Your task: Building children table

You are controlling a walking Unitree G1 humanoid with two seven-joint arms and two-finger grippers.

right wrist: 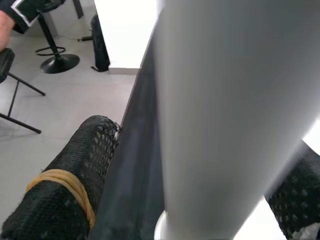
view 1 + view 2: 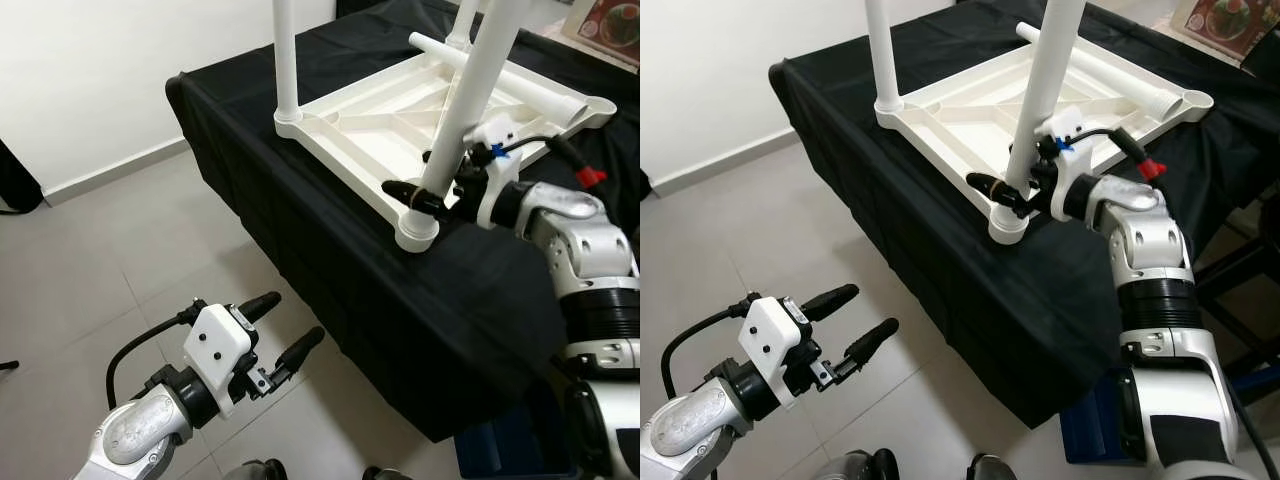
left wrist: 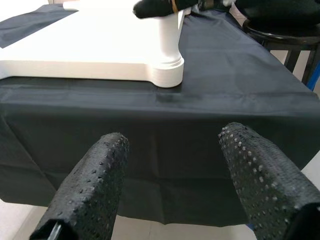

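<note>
A black-draped table (image 2: 330, 260) stands on a pale grey tiled floor (image 2: 90, 290) beside a white wall (image 2: 110, 60).

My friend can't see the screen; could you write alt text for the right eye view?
The robot's right tool is open around a white table leg standing in a corner socket of an upturned white children's tabletop on a black-draped table. Its left tool hovers open above the tiled floor.

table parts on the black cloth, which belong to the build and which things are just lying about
Part of the job:
upturned white tabletop
near-corner leg, with the right hand open around it low down
far-corner leg, standing in its socket
loose leg lying across the tabletop

Lying about:
black cloth
blue box on the floor
left hand, open, idle over the floor
</note>
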